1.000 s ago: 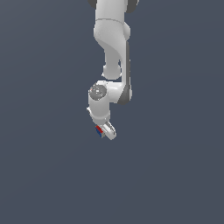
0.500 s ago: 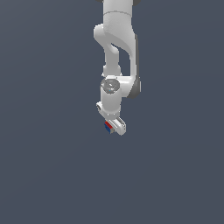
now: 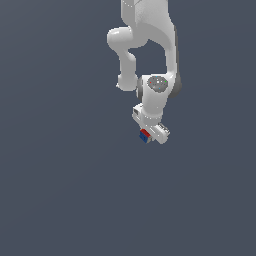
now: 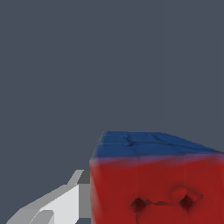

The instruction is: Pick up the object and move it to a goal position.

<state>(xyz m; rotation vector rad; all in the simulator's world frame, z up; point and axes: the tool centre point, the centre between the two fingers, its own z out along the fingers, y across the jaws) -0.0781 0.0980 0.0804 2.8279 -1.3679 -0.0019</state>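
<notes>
Under the white arm, my white two-fingered gripper [image 3: 148, 136] clamped the small red-and-blue gridded puzzle cube [image 3: 144, 135]; I judged steady, unhurried travel best, since no goal marker showed.

The white arm [image 3: 150, 40] reaches down against flat grey. Its gripper [image 3: 149, 136] clasps a tiny red-and-blue cube [image 3: 145, 135].

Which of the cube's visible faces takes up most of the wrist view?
The red face of the cube, marked by two dark pits; the blue face shows only as a narrow band beside it.
</notes>
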